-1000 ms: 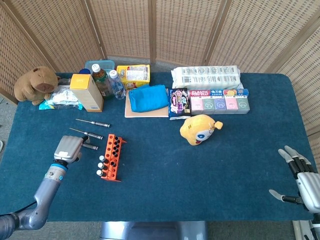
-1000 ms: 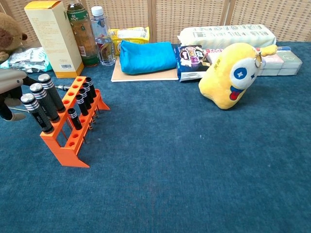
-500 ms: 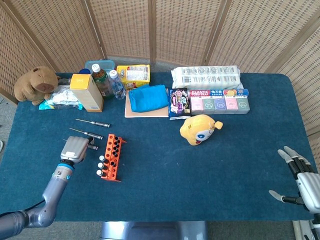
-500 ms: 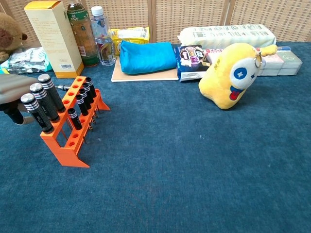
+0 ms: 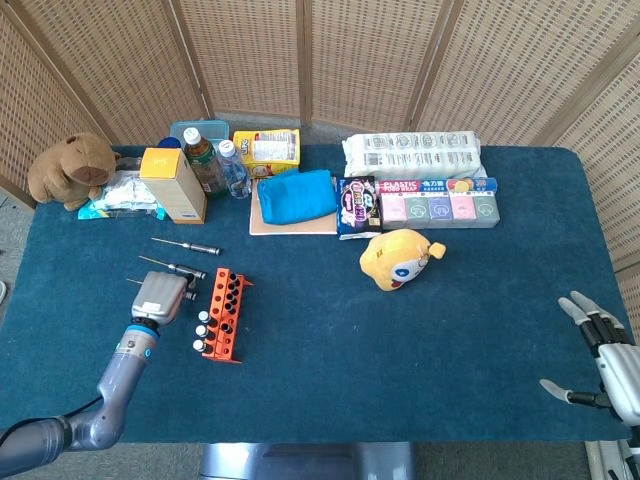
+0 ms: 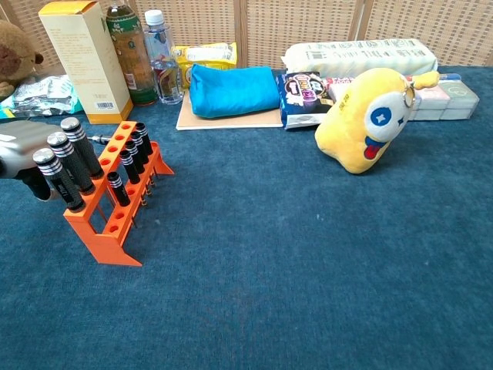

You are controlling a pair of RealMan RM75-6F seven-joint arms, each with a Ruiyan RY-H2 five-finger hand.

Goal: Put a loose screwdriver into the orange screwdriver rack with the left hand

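The orange screwdriver rack (image 5: 222,314) (image 6: 114,225) stands at the front left of the blue table and holds several black-handled screwdrivers (image 6: 71,158). My left hand (image 5: 160,296) (image 6: 21,146) is just left of the rack, almost touching it, its fingers curled around a screwdriver. That tool's thin shaft (image 5: 131,281) shows, poking out to the left, and the end of its handle just right of the hand. Two loose screwdrivers (image 5: 187,246) (image 5: 173,267) lie on the cloth behind the hand. My right hand (image 5: 603,361) hovers with fingers spread and nothing in it at the table's front right corner.
A yellow box (image 5: 174,185), bottles (image 5: 205,160), a blue pouch (image 5: 296,196), snack packs (image 5: 437,205) and a brown plush (image 5: 72,168) line the back. A yellow plush toy (image 5: 398,257) sits mid-table.
My left hand has moved right, closer to the rack, and the screwdriver handle that stuck out on its right side still shows. The right hand has stayed put.
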